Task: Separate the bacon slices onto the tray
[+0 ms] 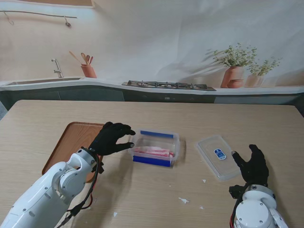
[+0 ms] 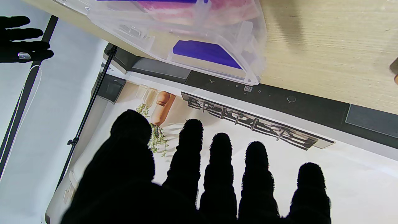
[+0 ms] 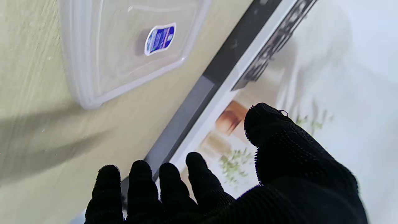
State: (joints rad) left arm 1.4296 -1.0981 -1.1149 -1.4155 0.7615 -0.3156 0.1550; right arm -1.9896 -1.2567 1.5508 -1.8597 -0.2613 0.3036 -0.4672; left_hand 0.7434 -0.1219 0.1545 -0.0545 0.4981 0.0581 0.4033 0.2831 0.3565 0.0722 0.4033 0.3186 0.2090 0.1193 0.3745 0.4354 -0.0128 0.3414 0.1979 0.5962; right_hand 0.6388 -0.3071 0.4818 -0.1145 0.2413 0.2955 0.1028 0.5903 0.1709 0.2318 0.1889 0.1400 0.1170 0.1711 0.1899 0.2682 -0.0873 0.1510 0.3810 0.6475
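Two black-gloved hands are empty, fingers spread: the left hand [image 1: 111,138] reaches beside the uncovered clear container [image 1: 155,148] holding the bacon slices [image 1: 153,152], wooden tray [image 1: 71,142] waiting left, while the right hand [image 1: 252,165] moves near the removed lid [image 1: 218,156].

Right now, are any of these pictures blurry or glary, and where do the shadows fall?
Stand view: sharp, evenly lit, with soft shadows beside the container and under the left hand. Left wrist view: crisp, the fingers plain black shapes against the bright backdrop. Right wrist view: smeared, the lid and table grain streaked, a long shadow across the wood.
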